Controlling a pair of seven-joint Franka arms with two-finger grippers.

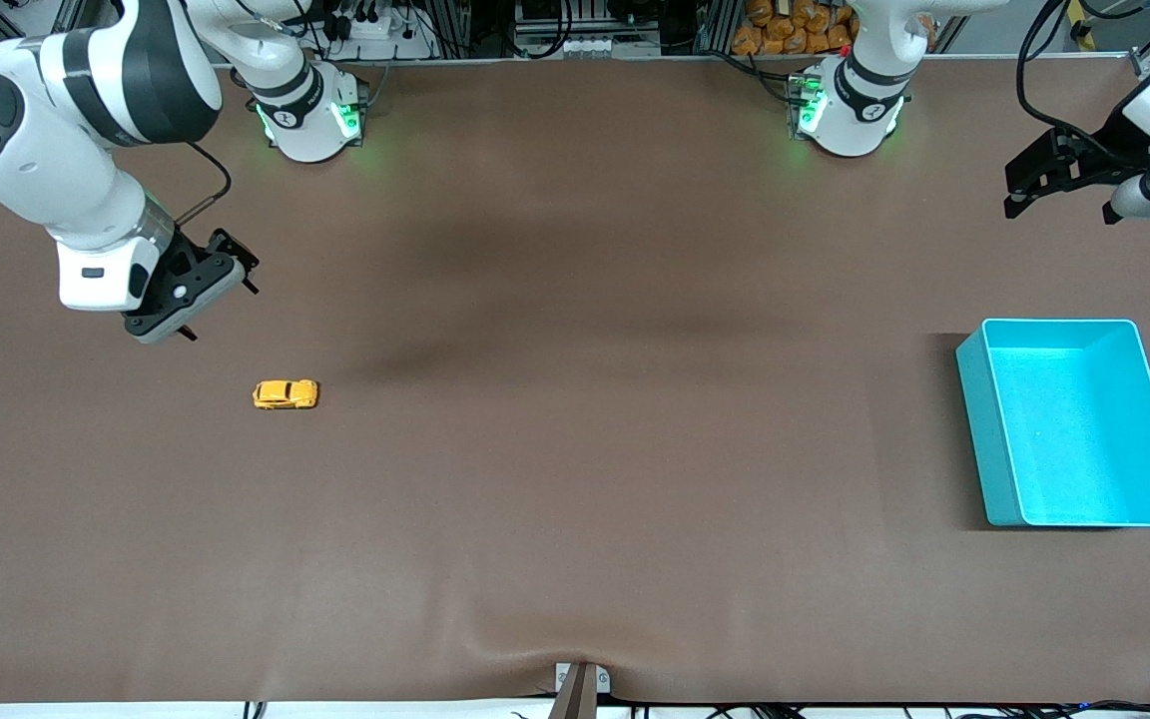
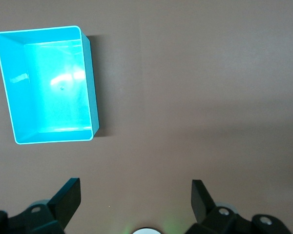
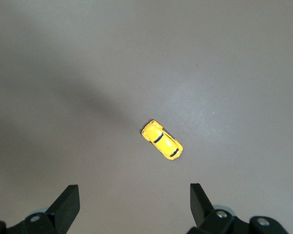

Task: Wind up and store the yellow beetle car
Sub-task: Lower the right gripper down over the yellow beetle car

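Brown matting covers the whole counter (image 1: 575, 449), smooth apart from a small pucker at the edge nearest the front camera.

One yellow beetle car (image 1: 286, 394) stands on its wheels on the bare mat toward the right arm's end of the counter, touching nothing. Its long axis runs roughly along the counter's length. In the right wrist view the car (image 3: 161, 140) shows its rounded roof and dark windows, though which end is the nose is hard to make out.

One right pincer (image 1: 204, 290) hangs in the air over the mat close to the car, not over the car itself. Its two fingers are spread wide with nothing between them, and the right wrist view shows the two dark fingertips (image 3: 68, 202) well apart with the car lying on the mat in the space ahead of them.

One turquoise bin (image 1: 983, 399) sits well apart from the car, at the left arm's end of the counter. It is a rectangular open-topped tub, upright, with nothing in it.

One left pincer (image 1: 1059, 180) waits in the air near the left arm's end, over bare mat rather than over the bin. Its two fingers (image 2: 68, 197) are likewise spread wide and hold nothing, and the left wrist view shows the bin (image 2: 90, 73) on the mat.
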